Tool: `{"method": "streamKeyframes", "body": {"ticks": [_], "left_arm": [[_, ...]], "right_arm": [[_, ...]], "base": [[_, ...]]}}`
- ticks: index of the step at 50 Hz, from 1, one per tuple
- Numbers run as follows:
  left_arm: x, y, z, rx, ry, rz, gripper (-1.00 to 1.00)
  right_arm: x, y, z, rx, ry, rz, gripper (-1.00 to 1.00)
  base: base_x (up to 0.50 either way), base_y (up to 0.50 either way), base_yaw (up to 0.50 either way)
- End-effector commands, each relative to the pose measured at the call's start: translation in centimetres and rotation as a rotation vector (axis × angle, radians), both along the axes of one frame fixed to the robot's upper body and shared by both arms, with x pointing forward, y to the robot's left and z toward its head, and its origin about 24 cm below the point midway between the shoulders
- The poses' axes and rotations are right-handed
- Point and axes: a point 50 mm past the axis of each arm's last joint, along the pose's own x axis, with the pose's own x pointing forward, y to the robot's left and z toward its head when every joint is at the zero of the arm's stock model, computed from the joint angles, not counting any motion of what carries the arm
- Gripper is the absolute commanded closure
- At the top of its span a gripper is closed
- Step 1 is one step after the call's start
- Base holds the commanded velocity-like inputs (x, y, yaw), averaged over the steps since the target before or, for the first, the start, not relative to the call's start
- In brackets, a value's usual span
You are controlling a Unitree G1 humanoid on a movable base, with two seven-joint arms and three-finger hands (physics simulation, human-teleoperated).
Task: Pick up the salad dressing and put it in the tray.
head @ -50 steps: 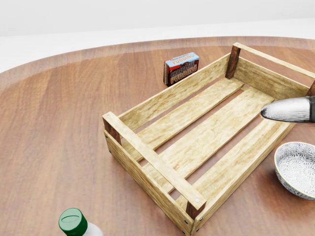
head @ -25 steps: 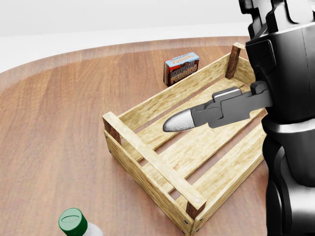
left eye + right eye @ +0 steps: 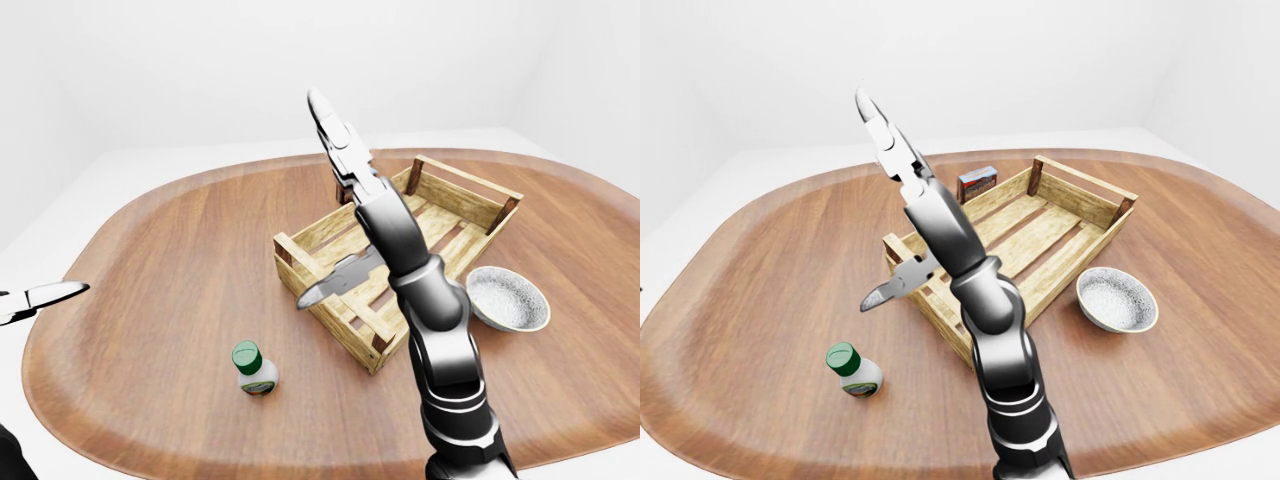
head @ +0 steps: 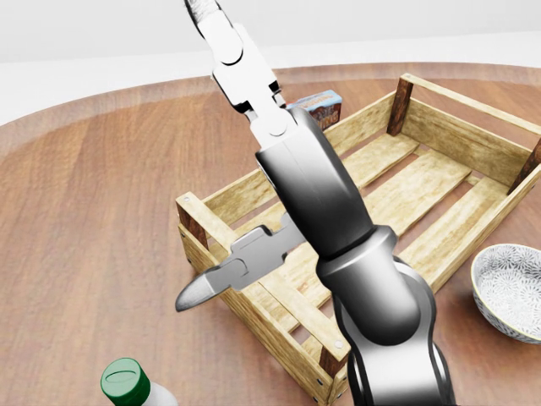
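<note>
Lying wide and bare along the left and bottom parts of the oval wooden table [image 3: 170, 230], with the rounded rim [image 3: 45, 400] curving near the lower left in the left-eye view and white floor showing beyond it.

Standing upright on that bare wood, lower left of centre: the dressing [image 3: 255, 370], green cap up, nothing touching it, sitting outside the tray [image 3: 445, 205] and just off its near-left corner.

Reaching up through the middle of the views: the right hand [image 3: 325, 215], hanging above the tray's left end, fingers spread wide apart, one pointing up and away, another [image 4: 207, 288] pointing down-left toward the dressing yet well apart from it. Gripping nothing.

Poking in at the far left edge of the left-eye view: the left hand [image 3: 40, 298], only a fingertip or two showing, so cannot tell how spread; well apart from the dressing.

Resting just right of the tray: a speckled bowl [image 3: 508, 298]. Standing beyond the tray's far side: a small box [image 3: 977, 183]. Lying empty: the tray's slatted floor, partly hidden by the right arm [image 4: 372, 313].
</note>
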Motion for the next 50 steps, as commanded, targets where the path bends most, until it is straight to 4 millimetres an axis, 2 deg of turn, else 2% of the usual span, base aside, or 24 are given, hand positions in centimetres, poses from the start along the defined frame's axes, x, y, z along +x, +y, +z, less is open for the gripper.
{"method": "streamKeyframes", "body": {"ticks": [1, 20, 30, 38, 50], "left_arm": [[0.1, 0.0, -0.3, -0.004, 0.013, -0.002, -1.00], [0.0, -0.2, 0.0, 0.005, 0.000, -0.005, -1.00], [0.2, -0.1, -0.4, -0.004, 0.016, -0.011, -1.00], [0.4, -0.1, -0.5, -0.007, 0.024, -0.013, -1.00], [0.2, 0.0, -0.4, -0.007, 0.017, -0.013, -1.00]], "right_arm": [[-0.3, 3.0, -2.9, -0.057, 0.127, 0.072, -1.00], [-1.6, 5.9, -7.5, -0.139, 0.306, 0.159, -1.00], [-2.4, 6.6, -8.8, -0.218, 0.334, 0.193, -1.00], [-2.6, 6.9, -10.6, -0.334, 0.374, 0.178, -1.00], [-2.0, 7.3, -13.0, -0.471, 0.450, 0.171, -1.00]], "base": [[0.00, 0.00, 0.00], [0.00, 0.00, 0.00], [0.00, 0.00, 0.00], [0.00, 0.00, 0.00], [0.00, 0.00, 0.00]]}}
